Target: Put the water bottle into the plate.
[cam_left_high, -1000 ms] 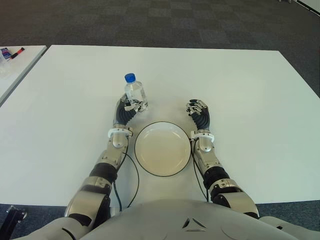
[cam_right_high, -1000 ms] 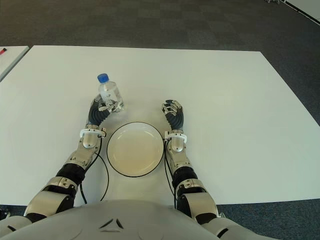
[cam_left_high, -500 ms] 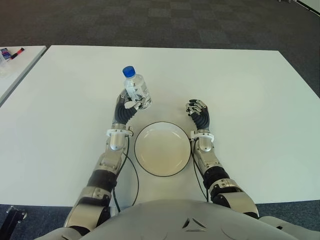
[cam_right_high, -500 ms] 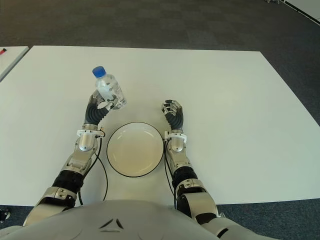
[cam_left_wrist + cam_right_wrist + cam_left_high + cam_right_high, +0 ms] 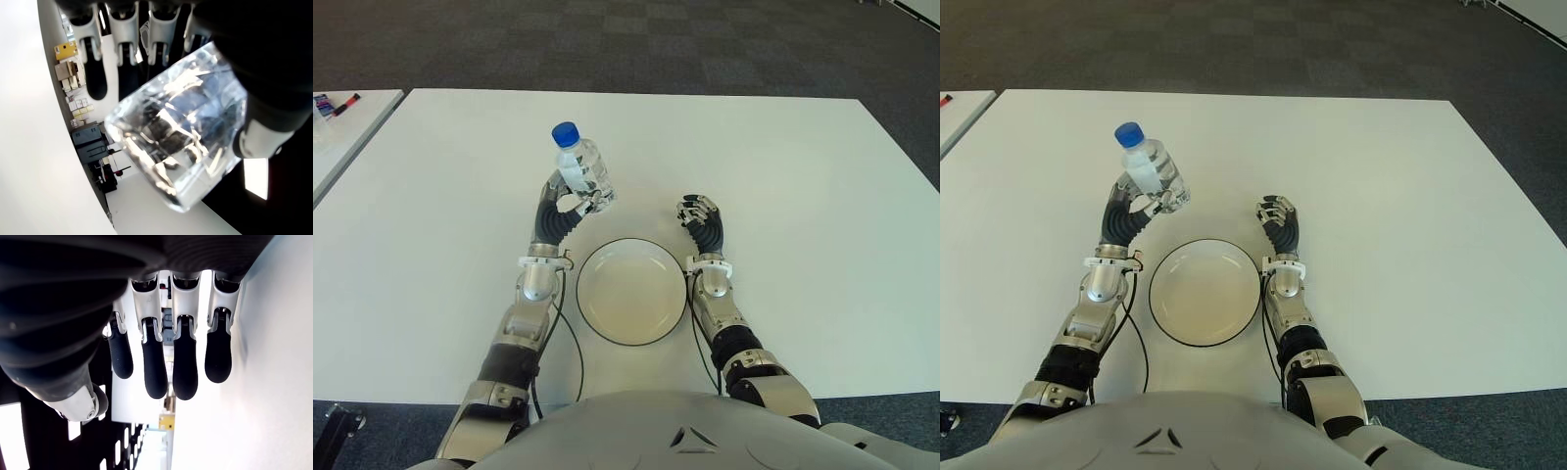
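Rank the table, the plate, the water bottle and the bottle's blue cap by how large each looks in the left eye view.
1. Table, by far the largest.
2. Plate.
3. Water bottle, held in the left hand above the table; being raised nearer the camera, it may look somewhat bigger than it is.
4. Blue cap, the smallest.

The left hand (image 5: pixel 570 201) is raised on a bent arm, fingers curled closed in a grasp. The right hand (image 5: pixel 701 217) seems relaxed, fingers loosely curled.
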`<state>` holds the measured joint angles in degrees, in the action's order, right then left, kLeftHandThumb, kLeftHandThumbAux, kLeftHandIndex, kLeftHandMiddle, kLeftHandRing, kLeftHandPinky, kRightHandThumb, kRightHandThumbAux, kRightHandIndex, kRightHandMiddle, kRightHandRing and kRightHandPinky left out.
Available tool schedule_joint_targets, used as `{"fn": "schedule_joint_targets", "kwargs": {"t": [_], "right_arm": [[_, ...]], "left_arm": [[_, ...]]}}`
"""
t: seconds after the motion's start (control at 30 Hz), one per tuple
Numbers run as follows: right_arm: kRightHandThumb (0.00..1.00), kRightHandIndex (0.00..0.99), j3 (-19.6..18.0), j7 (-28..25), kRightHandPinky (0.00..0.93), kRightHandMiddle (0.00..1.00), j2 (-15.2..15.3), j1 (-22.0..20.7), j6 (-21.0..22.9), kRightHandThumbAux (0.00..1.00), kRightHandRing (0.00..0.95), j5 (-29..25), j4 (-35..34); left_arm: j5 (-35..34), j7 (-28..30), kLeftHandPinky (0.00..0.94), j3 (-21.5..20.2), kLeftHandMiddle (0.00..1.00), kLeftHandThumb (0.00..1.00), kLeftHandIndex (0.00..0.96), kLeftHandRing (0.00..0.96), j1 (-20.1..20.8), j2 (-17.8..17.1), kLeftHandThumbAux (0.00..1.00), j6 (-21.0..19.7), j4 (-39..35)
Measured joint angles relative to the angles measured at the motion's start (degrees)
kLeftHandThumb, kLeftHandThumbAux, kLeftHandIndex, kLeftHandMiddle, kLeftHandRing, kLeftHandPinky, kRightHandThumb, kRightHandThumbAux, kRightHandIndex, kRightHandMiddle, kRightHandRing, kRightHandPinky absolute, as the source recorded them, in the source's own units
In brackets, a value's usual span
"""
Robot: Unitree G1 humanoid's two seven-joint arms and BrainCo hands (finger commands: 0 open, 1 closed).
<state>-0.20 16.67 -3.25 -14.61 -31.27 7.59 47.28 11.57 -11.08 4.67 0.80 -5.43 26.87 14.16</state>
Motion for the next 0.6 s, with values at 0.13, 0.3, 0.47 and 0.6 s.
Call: {"fn": "schedule_joint_targets", "kwargs": {"t": [0.13,0.3,0.47,0.6], "right_arm": [[0.941,0.354,-0.03,-0.17,0.558,0.486,0.00,-0.06,-0.24,0.669,0.523,-0.02,0.23],[0.941,0.352,-0.05,-0.19,0.564,0.487,0.00,-0.26,-0.51,0.670,0.526,-0.02,0.60],[0.941,0.351,-0.05,-0.19,0.572,0.487,0.01,-0.40,-0.55,0.670,0.528,-0.02,0.78],[0.941,0.351,-0.07,-0.24,0.574,0.487,0.04,-0.53,-0.65,0.670,0.527,-0.03,0.97]], "left_arm": [[-0.52,0.55,0.668,-0.04,0.517,0.950,0.396,0.530,-0.43,0.39,0.645,0.13,-0.81],[-0.96,1.18,0.655,-0.11,0.520,0.950,0.396,0.530,-0.94,0.62,0.645,0.17,-1.32],[-1.60,2.08,0.652,-0.12,0.523,0.950,0.395,0.531,-1.76,0.73,0.645,0.16,-2.45],[-2.04,2.67,0.661,-0.14,0.523,0.950,0.395,0.532,-1.98,0.78,0.645,0.16,-3.00]]}}
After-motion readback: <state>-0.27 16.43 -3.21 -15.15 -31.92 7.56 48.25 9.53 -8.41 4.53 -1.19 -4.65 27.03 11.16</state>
